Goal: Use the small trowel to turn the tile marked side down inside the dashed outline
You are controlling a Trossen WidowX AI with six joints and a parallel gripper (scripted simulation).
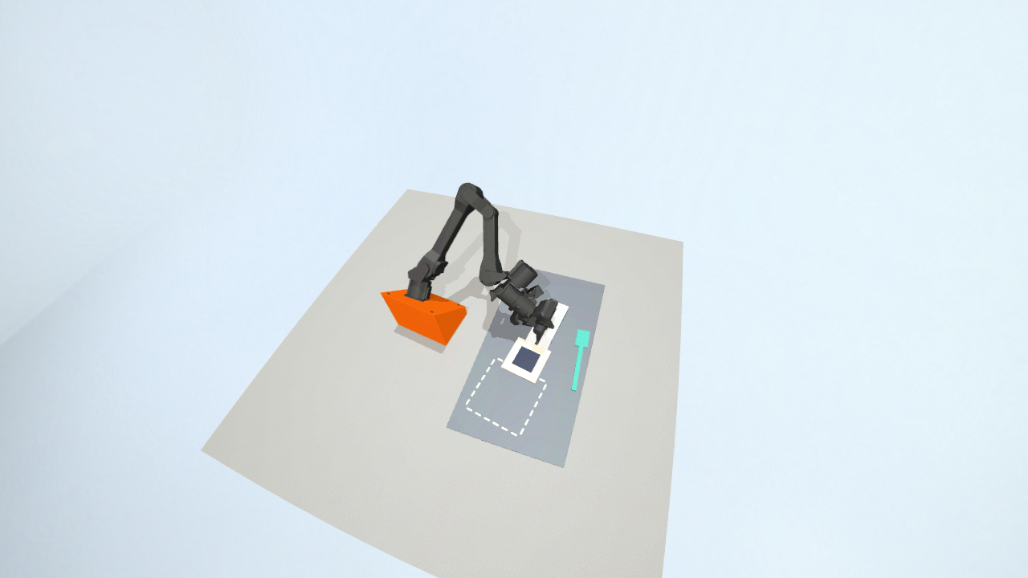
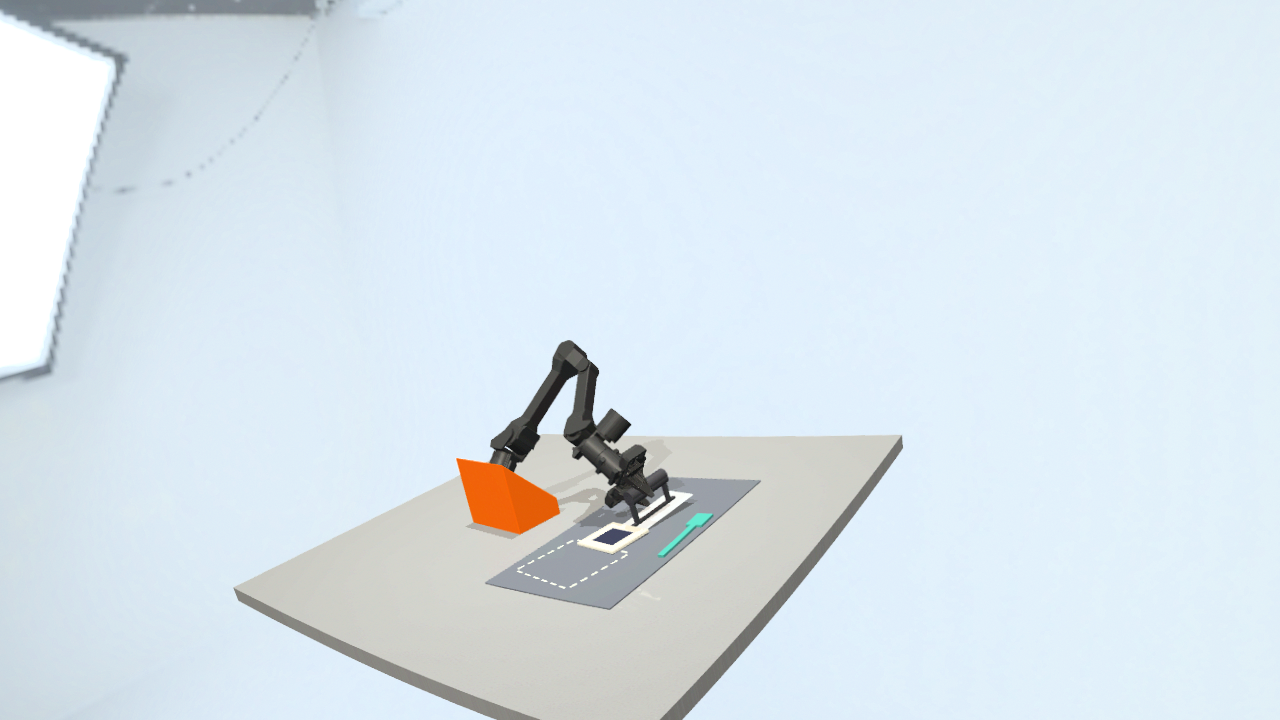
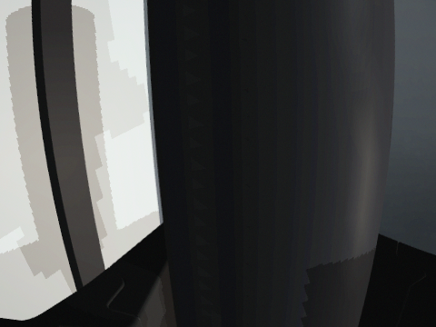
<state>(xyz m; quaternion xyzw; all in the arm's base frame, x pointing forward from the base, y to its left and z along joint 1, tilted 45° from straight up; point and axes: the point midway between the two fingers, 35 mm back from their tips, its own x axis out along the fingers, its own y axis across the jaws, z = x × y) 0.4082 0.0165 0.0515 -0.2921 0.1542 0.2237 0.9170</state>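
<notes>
The trowel has a white blade (image 1: 558, 316) (image 2: 678, 499) (image 3: 132, 177) and a dark bar handle (image 1: 548, 309) (image 2: 659, 476) (image 3: 272, 159) on two posts. My gripper (image 1: 537, 316) (image 2: 638, 489) is shut on the handle, and the blade is low over the mat (image 1: 553, 431) (image 2: 604, 594). The tile (image 1: 539, 364) (image 2: 588, 542) is cream with a dark blue square facing up. The blade's front end meets the tile's near edge; whether it is under the tile cannot be told. The dashed outline (image 1: 518, 433) (image 2: 566, 587) is just beyond the tile, which slightly overlaps its near side.
A teal spatula-shaped tool (image 1: 582, 338) (image 2: 699, 520) lies on the mat to the right of the trowel and tile. The orange base block (image 1: 420, 319) (image 2: 510, 501) stands to the left, off the mat. The grey table (image 1: 323, 431) (image 2: 402, 608) extends around the mat.
</notes>
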